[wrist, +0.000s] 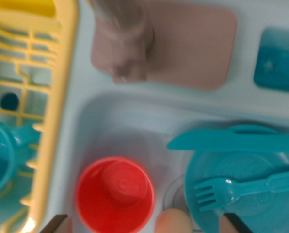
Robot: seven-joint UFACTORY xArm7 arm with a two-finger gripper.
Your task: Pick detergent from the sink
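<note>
Wrist view: hand (144,228) open and empty above sink (115,121); 1 red cup (115,194) below, detergent unidentified, pick not begun.

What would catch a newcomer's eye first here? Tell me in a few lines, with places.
The red cup stands out first, sitting in the pale sink near the bottom of the wrist view. To its right lies a teal plate with a teal fork on it and a teal knife across its top edge. A yellow dish rack fills the wrist view's left.
</note>
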